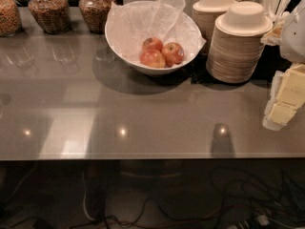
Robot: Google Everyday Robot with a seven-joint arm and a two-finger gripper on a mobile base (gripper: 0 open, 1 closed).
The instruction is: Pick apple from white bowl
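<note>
The white bowl (121, 42) stands at the back middle of the counter, lined with crumpled white tissue paper. Three apples lie in it. The apple (173, 53) is the right one, mostly red with a dark stem dimple. A paler orange-yellow apple (152, 59) lies at the front left and a red apple with a yellowish top (152, 44) lies behind. My gripper (286, 99) is at the right edge of the view, over the counter's right end, well to the right of the bowl and in front of it, holding nothing I can see.
Two stacks of tan disposable bowls (240, 44) stand right of the white bowl, with plastic cutlery (274, 1) behind them. Three glass jars (48, 11) of dry food line the back left. The glossy grey counter's front edge (143, 155) runs across, with cables on the floor below.
</note>
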